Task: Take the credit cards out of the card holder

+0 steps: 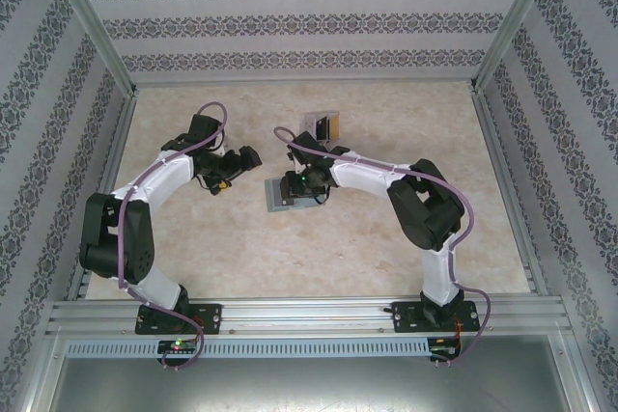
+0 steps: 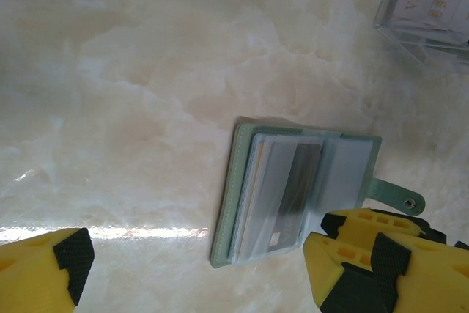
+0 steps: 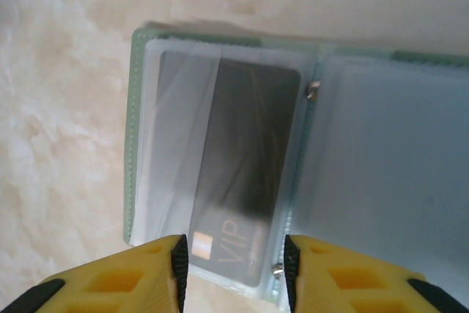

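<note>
Marble table (image 1: 386, 258) | card holder (image 3: 381, 152) unfolded | right end effector (image 3: 234, 269) straddles dark card (image 3: 242, 152), grip unclear | left end effector (image 2: 201, 251) spread

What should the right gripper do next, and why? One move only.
Probably close the right gripper on the dark VIP card: its parted jaws frame the card's near end, and the card sits, not yet gripped, in a clear sleeve of the open card holder.

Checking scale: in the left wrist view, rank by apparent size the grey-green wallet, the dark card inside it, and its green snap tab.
1. Soft grey-green bifold wallet
2. Dark rectangular card in its sleeve
3. Small green snap tab
</note>
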Controlling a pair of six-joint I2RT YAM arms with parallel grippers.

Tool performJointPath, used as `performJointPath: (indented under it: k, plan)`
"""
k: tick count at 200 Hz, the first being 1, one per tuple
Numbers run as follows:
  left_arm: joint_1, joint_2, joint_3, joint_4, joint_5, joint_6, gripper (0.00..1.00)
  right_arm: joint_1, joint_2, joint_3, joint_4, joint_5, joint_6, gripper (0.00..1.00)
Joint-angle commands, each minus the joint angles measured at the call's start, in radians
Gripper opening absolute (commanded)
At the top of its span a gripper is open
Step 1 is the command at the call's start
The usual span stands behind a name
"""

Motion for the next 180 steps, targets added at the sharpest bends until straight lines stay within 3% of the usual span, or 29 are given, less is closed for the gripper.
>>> performJointPath:
  k: [1, 30, 85, 120, 180]
  plan:
    - [0.01, 0.006, -0.011, 0.021, 0.003, -0.027, 0.99, 0.016, -0.005, 0.03, -0.082, 0.132, -0.05, 0.44]
    - [0.01, 0.013, -0.002, 0.011, -0.006, -0.028, 1.0, 0.038, 0.012, 0.056, -0.144, 0.218, -0.1, 0.48]
    - [0.009, 0.019, -0.003, 0.008, -0.003, -0.033, 1.0, 0.053, 0.046, 0.08, -0.159, 0.228, -0.114, 0.66]
    - [0.01, 0.027, -0.013, 0.035, 0.025, -0.05, 1.0, 0.054, 0.08, 0.098, -0.19, 0.266, -0.114, 0.67]
    - [-0.008, 0.056, -0.022, 0.081, 0.094, -0.048, 0.75, 0.054, 0.116, 0.096, -0.201, 0.289, -0.108, 0.59]
